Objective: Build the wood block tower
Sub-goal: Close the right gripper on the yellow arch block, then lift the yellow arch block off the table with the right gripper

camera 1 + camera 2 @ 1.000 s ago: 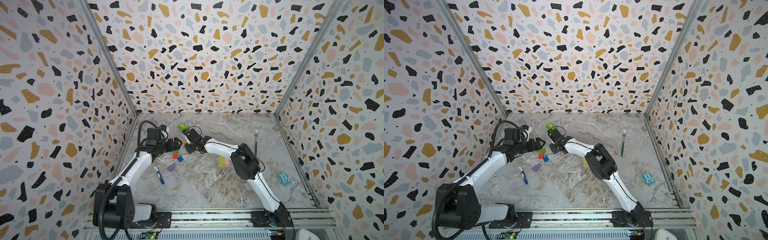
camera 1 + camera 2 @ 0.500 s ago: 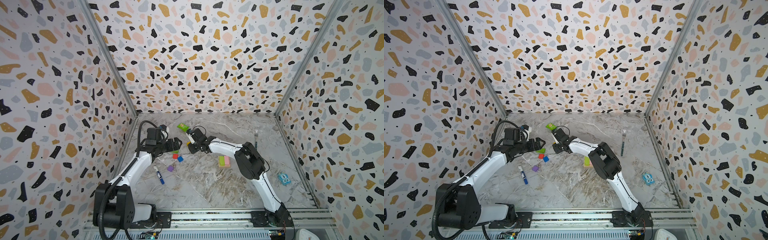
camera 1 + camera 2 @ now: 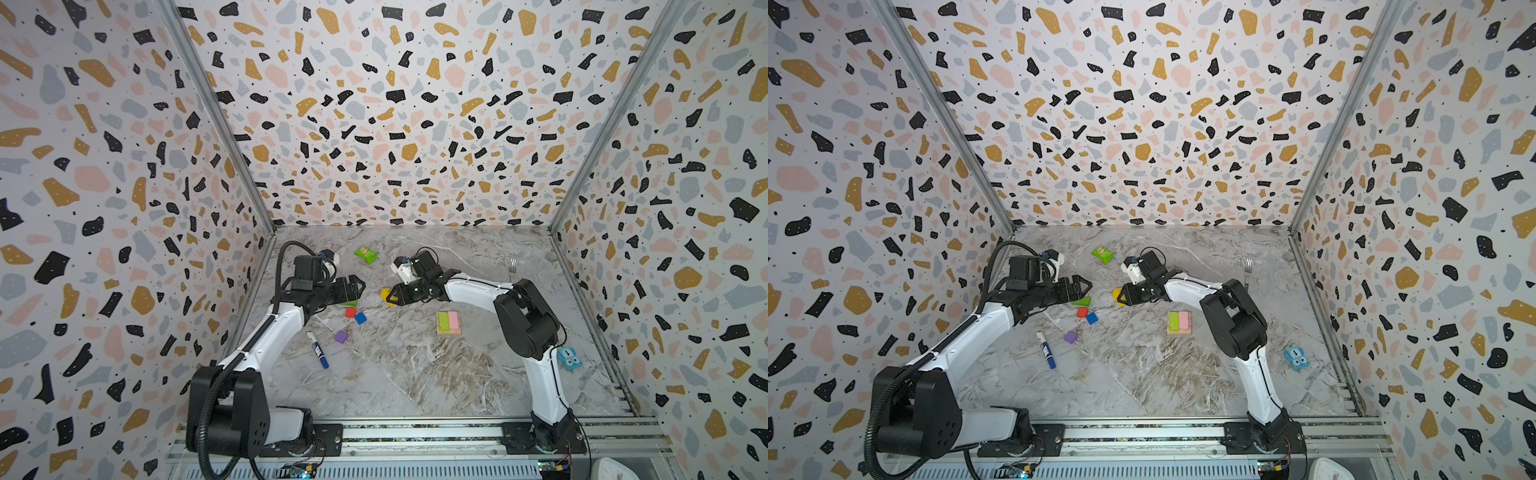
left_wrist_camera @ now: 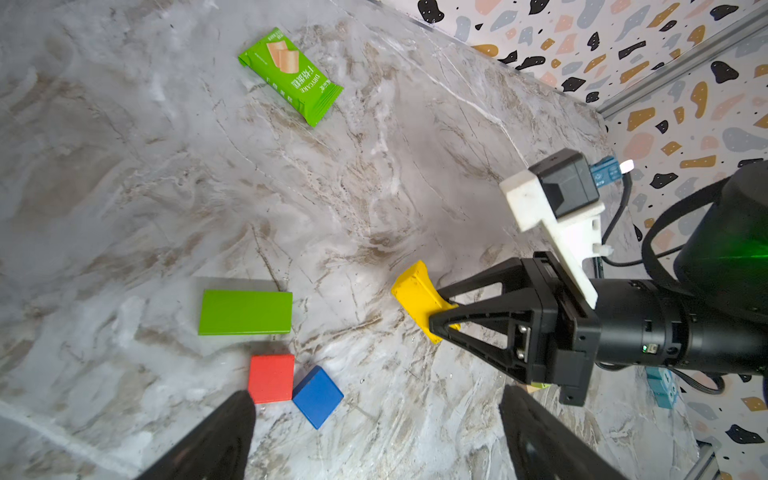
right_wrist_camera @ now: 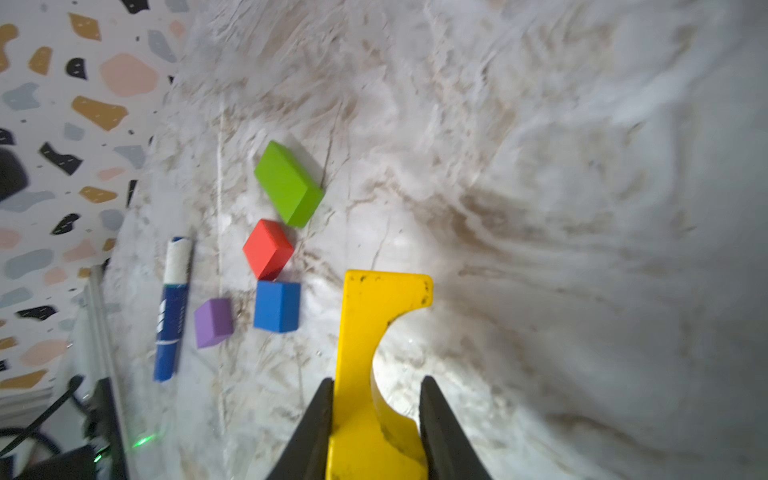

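— Status, right gripper (image 5: 376, 384)?
— Clamped on yellow notched wooden arch block (image 5: 357, 332), which sticks out past both tips.
— Left gripper (image 3: 360, 290)?
— Jaws wide, empty, near green wooden bar (image 4: 245, 311). Tan, lime and pink block stack (image 3: 449, 323) sits well apart from arch.

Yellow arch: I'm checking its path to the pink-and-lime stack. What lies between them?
Only bare table, in both top views, lies between the arch, held by the right gripper, and the stack.

The yellow arch (image 5: 357, 332) is cut off at the right wrist view's edge, its end unseen.
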Tool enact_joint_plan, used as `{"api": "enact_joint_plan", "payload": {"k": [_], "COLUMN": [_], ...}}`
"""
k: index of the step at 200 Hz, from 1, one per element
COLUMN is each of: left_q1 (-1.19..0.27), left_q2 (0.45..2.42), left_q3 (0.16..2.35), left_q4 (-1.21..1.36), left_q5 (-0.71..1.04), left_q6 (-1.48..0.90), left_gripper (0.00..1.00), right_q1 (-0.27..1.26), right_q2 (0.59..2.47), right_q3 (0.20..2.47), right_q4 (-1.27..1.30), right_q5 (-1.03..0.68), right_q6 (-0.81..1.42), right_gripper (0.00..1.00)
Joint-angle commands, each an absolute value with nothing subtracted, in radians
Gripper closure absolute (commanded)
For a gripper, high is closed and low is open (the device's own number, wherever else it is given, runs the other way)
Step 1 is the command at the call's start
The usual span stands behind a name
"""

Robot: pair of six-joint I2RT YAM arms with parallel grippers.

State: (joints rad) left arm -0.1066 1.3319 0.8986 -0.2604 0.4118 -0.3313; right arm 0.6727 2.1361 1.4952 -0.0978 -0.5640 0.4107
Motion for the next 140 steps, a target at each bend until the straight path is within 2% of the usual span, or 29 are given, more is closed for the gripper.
{"api": "enact_joint_plan", "payload": {"k": [1,61,140], "left_q1": [-0.103,-0.103,-0.103], "left_q2": [1.337,1.344,1.338], "left_q3": [0.887,0.888,0.887], "left_q4": [-0.226,-0.227,-0.228], "left_q5": [0.433,0.435,0.431], "left_q6": [-0.337,-0.341,-0.339], "left_gripper": [0.07,0.07,0.07], "right_q1": [0.658,0.635,0.620], "right_q2": [2.074,2.096,2.172], "right_q3": [1.469,1.394,1.407], "right_q4": [-0.037,0.075,0.161], "right_q5": [-0.758,-0.935,-0.931], "right_q6": [0.483,0.679,0.806], "right_gripper": [0.79,0.78,0.78]}}
